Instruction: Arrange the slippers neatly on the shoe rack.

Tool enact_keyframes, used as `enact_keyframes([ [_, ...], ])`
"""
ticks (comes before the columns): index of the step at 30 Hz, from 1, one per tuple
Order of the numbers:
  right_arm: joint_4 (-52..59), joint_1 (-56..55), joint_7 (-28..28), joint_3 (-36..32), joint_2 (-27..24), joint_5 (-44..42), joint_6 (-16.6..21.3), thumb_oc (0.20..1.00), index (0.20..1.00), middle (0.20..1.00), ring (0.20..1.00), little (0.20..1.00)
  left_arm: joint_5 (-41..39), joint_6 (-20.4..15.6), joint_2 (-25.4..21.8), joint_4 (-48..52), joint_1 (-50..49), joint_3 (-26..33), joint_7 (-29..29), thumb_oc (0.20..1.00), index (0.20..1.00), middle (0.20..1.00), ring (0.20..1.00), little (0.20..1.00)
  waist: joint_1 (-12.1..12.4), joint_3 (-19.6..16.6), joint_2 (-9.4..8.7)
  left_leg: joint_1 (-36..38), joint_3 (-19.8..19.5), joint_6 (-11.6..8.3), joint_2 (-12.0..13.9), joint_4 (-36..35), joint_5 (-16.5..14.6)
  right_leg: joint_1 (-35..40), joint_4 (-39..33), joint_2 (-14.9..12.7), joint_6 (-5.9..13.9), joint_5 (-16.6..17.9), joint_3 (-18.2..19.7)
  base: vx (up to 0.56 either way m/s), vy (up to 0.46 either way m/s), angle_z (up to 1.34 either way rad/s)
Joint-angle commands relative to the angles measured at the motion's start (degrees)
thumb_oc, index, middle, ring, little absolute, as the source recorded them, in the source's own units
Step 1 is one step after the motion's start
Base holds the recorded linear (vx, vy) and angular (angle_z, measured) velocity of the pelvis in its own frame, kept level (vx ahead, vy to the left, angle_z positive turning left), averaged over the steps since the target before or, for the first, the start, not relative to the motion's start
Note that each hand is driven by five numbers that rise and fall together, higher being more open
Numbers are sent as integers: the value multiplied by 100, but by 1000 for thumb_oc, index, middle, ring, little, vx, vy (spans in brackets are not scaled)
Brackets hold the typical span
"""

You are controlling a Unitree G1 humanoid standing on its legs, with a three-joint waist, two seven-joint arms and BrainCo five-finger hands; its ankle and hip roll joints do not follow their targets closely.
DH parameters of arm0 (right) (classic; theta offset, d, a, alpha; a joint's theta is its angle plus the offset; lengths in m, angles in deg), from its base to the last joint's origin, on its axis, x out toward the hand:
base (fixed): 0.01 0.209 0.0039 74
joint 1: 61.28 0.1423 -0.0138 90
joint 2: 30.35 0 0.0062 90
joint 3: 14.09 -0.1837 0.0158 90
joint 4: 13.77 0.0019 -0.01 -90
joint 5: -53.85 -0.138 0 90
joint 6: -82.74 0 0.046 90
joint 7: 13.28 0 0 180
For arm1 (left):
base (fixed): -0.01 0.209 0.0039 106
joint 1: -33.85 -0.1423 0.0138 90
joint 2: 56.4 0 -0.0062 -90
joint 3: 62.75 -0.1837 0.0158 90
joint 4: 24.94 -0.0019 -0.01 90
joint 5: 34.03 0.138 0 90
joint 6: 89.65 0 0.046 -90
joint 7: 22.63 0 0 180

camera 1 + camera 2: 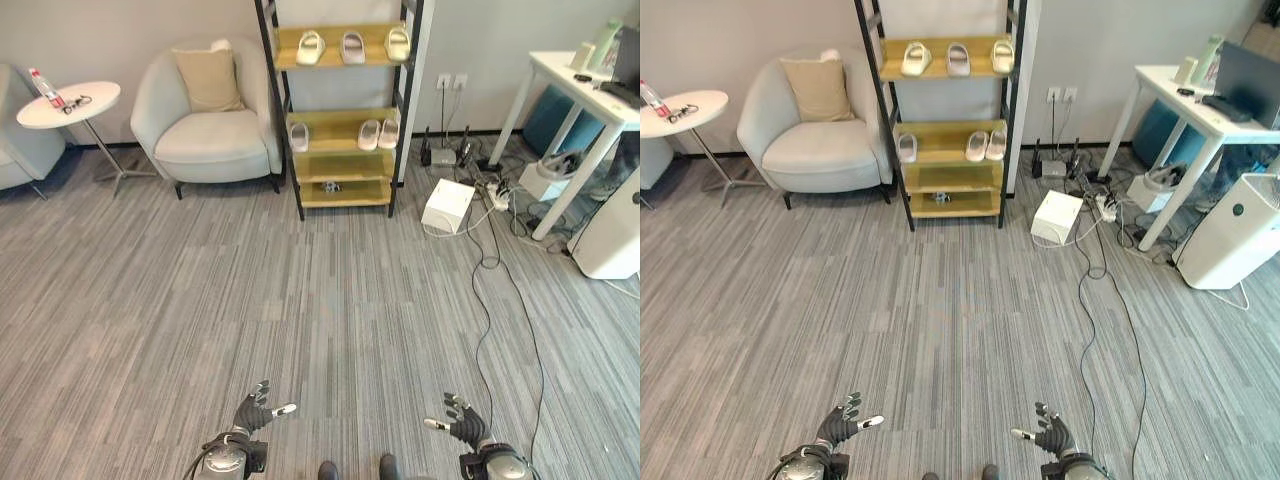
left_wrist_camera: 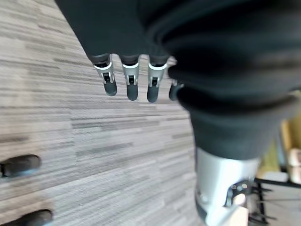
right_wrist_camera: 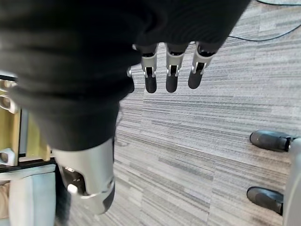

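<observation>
A black-framed shoe rack [image 1: 340,110] with wooden shelves stands against the far wall. Three pale slippers [image 1: 353,47] lie on its top shelf. On the middle shelf one slipper [image 1: 299,136] lies at the left and a pair [image 1: 379,133] at the right. A small dark thing [image 1: 331,186] sits on the low shelf. My left hand [image 1: 254,413] and right hand [image 1: 463,421] hang low over the grey carpet, far from the rack, both open and holding nothing. The fingers [image 2: 129,84] of the left and the fingers [image 3: 170,77] of the right are straight.
A pale armchair [image 1: 205,125] with a cushion stands left of the rack, and a round white side table [image 1: 68,104] further left. Right of the rack are a white box [image 1: 448,205], floor cables [image 1: 490,260], a white desk [image 1: 590,100] and a white appliance [image 1: 612,235].
</observation>
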Motion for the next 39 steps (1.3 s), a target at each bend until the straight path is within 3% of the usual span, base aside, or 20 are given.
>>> enact_keyframes([
  [1, 178, 360, 41, -37, -56, 17, 154, 1000, 1000, 1000, 1000, 1000, -129, -124, -142, -134, 429, 225, -55, 1000, 1000, 1000, 1000, 1000, 113, 175, -204, -158, -337, 91, -182, 160, -198, -620, 1250, -448, 556, -249, 211, 45, 155, -13],
  [2, 211, 407, 48, -31, -31, -8, 166, 1000, 1000, 1000, 1000, 1000, -103, -136, -166, -170, 565, 193, -58, 1000, 1000, 1000, 1000, 1000, 75, 314, -206, -101, -366, 87, -138, 159, -212, -980, 1733, -463, 577, -11, 218, 103, 54, -31],
  [4, 226, 406, 44, -33, -26, -26, 170, 1000, 1000, 1000, 1000, 1000, -112, -141, -163, -178, 599, 184, -54, 1000, 1000, 1000, 1000, 1000, 53, 322, -212, -54, -376, 59, -119, 134, -222, -1022, 1584, -468, 556, 5, 130, 172, -37, -9],
  [6, 221, 380, 48, -59, -37, -100, 174, 1000, 1000, 1000, 1000, 1000, -170, -126, -116, -165, 766, 112, -68, 1000, 1000, 1000, 1000, 1000, -108, 304, -313, 198, -410, -27, -89, 42, -335, -1236, 811, -328, 536, 247, -44, 301, -122, -2],
  [11, 247, 173, 22, -52, -35, -76, 142, 1000, 1000, 1000, 1000, 1000, -191, -109, 20, -129, 861, 10, -48, 1000, 1000, 1000, 1000, 1000, -239, 198, -406, 499, -471, -149, 20, 61, -576, -1029, 363, -181, 463, 332, -52, 250, -166, 21],
  [12, 245, 94, -3, -50, -118, -91, 135, 1000, 1000, 1000, 1000, 1000, -347, -94, 113, -125, 857, 6, -50, 1000, 1000, 1000, 1000, 1000, -270, 121, -366, 445, -507, -280, 153, 448, -594, -866, 356, -70, 334, 205, -42, 304, -282, 42],
  [14, 299, 41, -31, -49, -179, -140, 132, 1000, 1000, 1000, 1000, 1000, -407, -90, 160, -89, 871, -35, -10, 1000, 1000, 1000, 1000, 1000, -306, 161, -363, 191, -488, -448, 182, 1146, -440, -768, 446, -43, 219, 64, -77, 189, -206, 18],
  [16, 267, 26, -60, -50, -253, -175, 135, 1000, 1000, 1000, 1000, 1000, -436, -97, 213, -48, 910, -96, 4, 1000, 1000, 1000, 1000, 1000, -281, 286, -395, -243, -585, -542, 31, 2122, -114, -621, 509, -54, 93, -23, -93, 103, -122, 11],
  [17, 275, 3, -86, -70, -313, -173, 113, 1000, 1000, 1000, 1000, 1000, -470, -105, 219, -4, 903, -134, 0, 1000, 1000, 1000, 1000, 1000, -215, 396, -468, -641, -681, -564, -164, 2574, 87, -501, 531, -134, 33, -78, -91, 105, -90, 1],
  [18, 275, 2, -86, -70, -313, -173, 113, 1000, 1000, 1000, 1000, 1000, -471, -104, 218, -2, 902, -135, 0, 1000, 1000, 1000, 1000, 1000, -221, 396, -464, -652, -687, -563, -163, 2599, 72, -500, 534, -131, 34, -83, -98, 249, -50, -5],
  [20, 184, -5, -61, -133, -326, -172, 96, 1000, 1000, 1000, 1000, 1000, -481, -92, 220, -17, 840, -148, 32, 1000, 1000, 1000, 1000, 1000, -146, 313, -480, -1036, -365, -413, 62, 1416, -95, -262, 360, -246, 134, -188, -71, 335, 37, 0],
  [21, 155, -11, -46, -129, -324, -156, 101, 1000, 1000, 1000, 1000, 1000, -467, -97, 230, -40, 815, -174, 25, 1000, 1000, 1000, 1000, 1000, -100, 299, -452, -1038, -303, -407, 156, 1033, 4, -170, 325, -261, 156, -257, -71, 312, 96, 6],
  [22, 112, -15, -13, -124, -325, -122, 109, 1000, 1000, 1000, 1000, 1000, -434, -101, 244, -59, 802, -199, 4, 1000, 1000, 1000, 1000, 1000, -71, 263, -364, -1199, -237, -453, 295, 568, 390, -71, 268, -237, 169, -345, -98, 301, 128, 14],
  [24, 46, 24, 4, -99, -323, -60, 94, 1000, 1000, 1000, 1000, 1000, -395, -75, 234, -153, 799, -208, -11, 1000, 1000, 1000, 1000, 1000, 15, 199, -277, -1274, -80, -550, 403, 124, 629, 200, 193, -275, 208, -507, -40, 356, 162, 9],
  [27, 60, 10, -47, -57, -249, 33, 36, 1000, 1000, 1000, 1000, 1000, -358, -81, 244, -186, 725, -178, 12, 1000, 1000, 1000, 1000, 1000, 36, 19, -279, -1080, -7, -448, 276, 112, 521, 341, 168, -495, 322, -574, 10, 430, 274, -42],
  [28, 85, -12, -76, -91, -188, 32, 22, 1000, 1000, 1000, 1000, 1000, -336, -75, 223, -144, 681, -151, 22, 1000, 1000, 1000, 1000, 1000, 96, -44, -343, -959, 128, -336, 185, 150, 381, 327, 277, -697, 452, -548, 65, 358, 281, -41],
  [30, 90, 27, -91, -94, -114, -43, 19, 1000, 1000, 1000, 1000, 1000, -338, -77, 165, -67, 674, -123, 36, 1000, 1000, 1000, 1000, 1000, 149, -25, -396, -883, 231, -218, 101, 218, 246, 139, 723, -839, 530, -405, 152, 242, 216, -49],
  [35, 153, 87, -114, -23, -63, -75, 23, 1000, 1000, 1000, 1000, 1000, -320, -61, 60, 4, 762, -137, 24, 1000, 1000, 1000, 1000, 1000, 167, 141, -420, -670, 218, -64, 14, 279, 53, -314, 1656, -892, 525, -12, 262, 114, 83, -22],
  [39, 182, 81, -146, -68, -76, -140, 36, 1000, 1000, 1000, 1000, 1000, -334, -85, -35, -57, 858, -72, 14, 1000, 1000, 1000, 1000, 1000, 48, 226, -398, -325, 205, -142, 113, 172, -115, -706, 1117, -725, 513, 7, 7, 263, -59, 15],
])
